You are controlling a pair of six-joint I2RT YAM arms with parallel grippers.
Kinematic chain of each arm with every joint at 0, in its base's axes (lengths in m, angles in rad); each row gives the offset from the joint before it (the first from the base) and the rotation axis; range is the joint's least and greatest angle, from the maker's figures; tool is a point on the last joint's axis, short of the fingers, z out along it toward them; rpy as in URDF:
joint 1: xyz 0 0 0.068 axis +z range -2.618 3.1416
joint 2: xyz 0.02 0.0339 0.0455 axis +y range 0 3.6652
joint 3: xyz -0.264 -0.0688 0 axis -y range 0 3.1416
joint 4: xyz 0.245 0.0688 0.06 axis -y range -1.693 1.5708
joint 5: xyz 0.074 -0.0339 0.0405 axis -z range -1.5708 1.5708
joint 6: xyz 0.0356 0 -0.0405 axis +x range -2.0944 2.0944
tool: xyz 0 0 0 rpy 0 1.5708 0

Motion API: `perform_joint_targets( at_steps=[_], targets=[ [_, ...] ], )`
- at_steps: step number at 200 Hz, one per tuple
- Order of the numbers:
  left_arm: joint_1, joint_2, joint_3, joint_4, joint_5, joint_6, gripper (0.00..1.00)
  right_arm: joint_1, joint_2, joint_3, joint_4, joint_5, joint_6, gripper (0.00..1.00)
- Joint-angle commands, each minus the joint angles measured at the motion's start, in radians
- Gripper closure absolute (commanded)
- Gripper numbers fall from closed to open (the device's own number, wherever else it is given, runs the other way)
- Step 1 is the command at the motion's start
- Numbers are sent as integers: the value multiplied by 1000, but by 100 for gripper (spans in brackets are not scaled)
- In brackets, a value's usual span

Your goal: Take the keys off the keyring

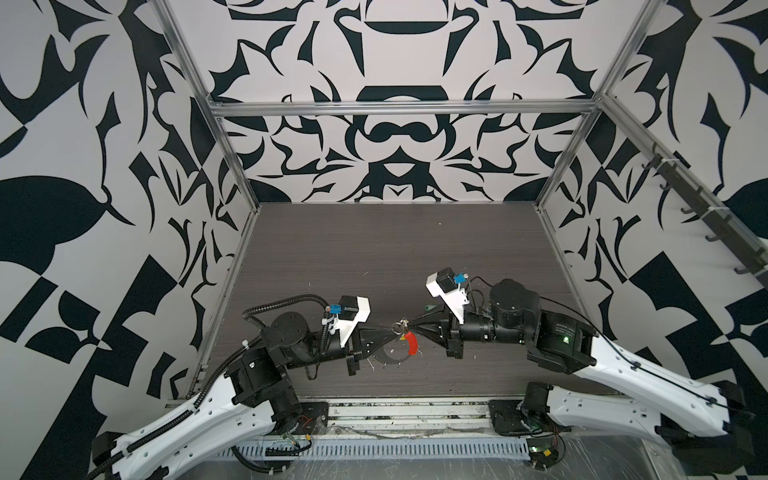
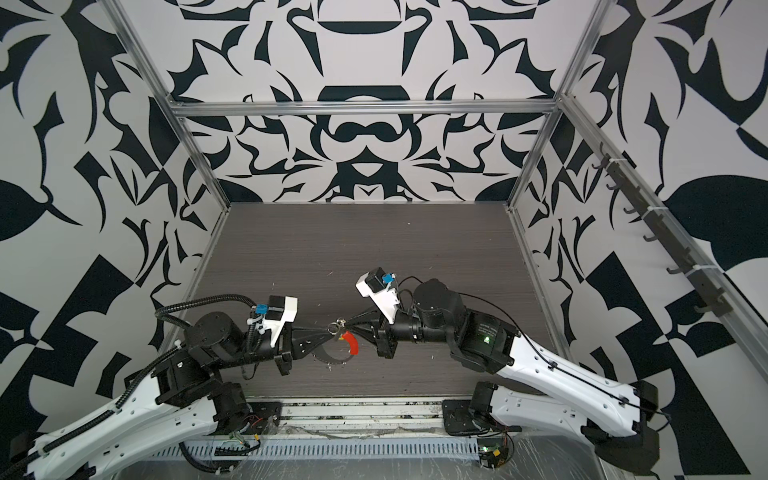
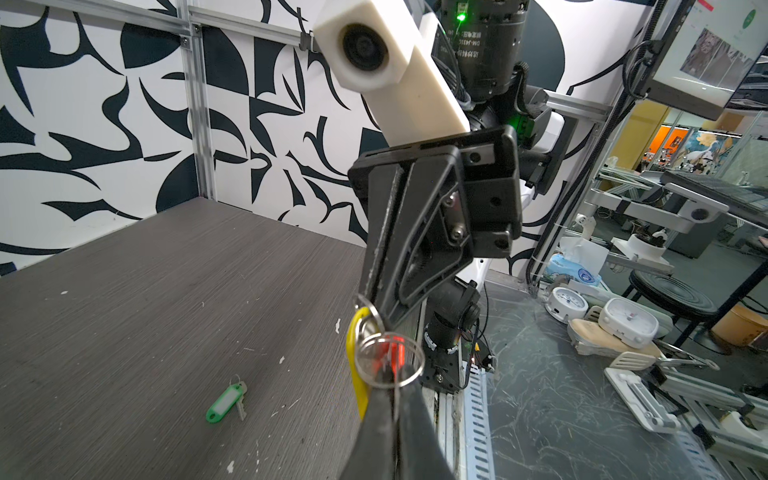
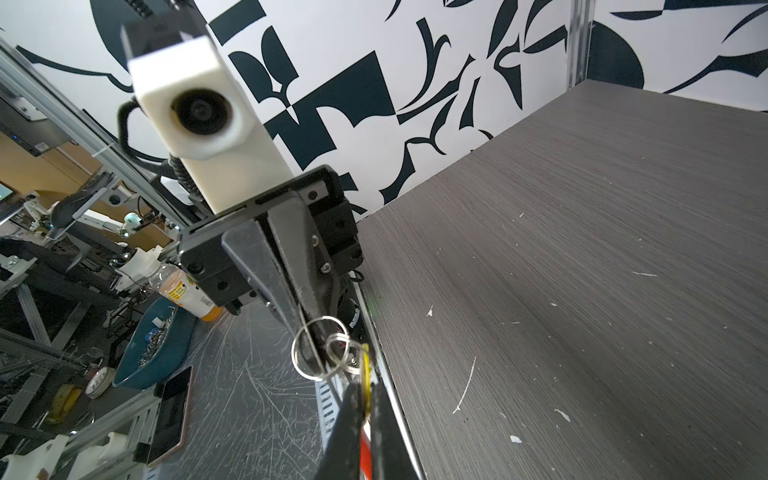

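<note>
Both grippers meet above the front middle of the table. My left gripper (image 1: 392, 328) (image 3: 392, 384) is shut on the keyring (image 3: 421, 360) (image 4: 294, 353), a silver wire ring gripped at its edge. A yellow key tag (image 3: 357, 374) hangs from it by a small loop, and my right gripper (image 1: 409, 323) (image 4: 363, 388) is shut on that tag (image 4: 365, 374). A red key tag (image 1: 411, 344) (image 2: 352, 343) dangles below the ring. The green key tag (image 3: 224, 402) lies loose on the table, apart from the ring, with a small metal key beside it.
A dark curved band (image 1: 388, 360) hangs in the air under the grippers. Patterned walls and aluminium posts (image 1: 232, 158) close in three sides. A slotted cable duct (image 1: 374, 451) runs along the front edge. White flecks dot the table.
</note>
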Motion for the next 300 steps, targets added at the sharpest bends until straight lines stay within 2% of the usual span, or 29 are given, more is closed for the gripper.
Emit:
perform_joint_targets(
  at_steps=[1, 192, 300],
  targets=[
    [-1, 1, 33, 11, 20, -15, 100, 7, -5, 51, 33, 3, -6, 98],
    [-1, -8, 48, -15, 17, -9, 100, 91, 16, 161, -70, 140, -97, 100],
    [0, -9, 62, -24, 24, -5, 100, 124, 30, 188, -90, 174, -116, 100]
  ],
)
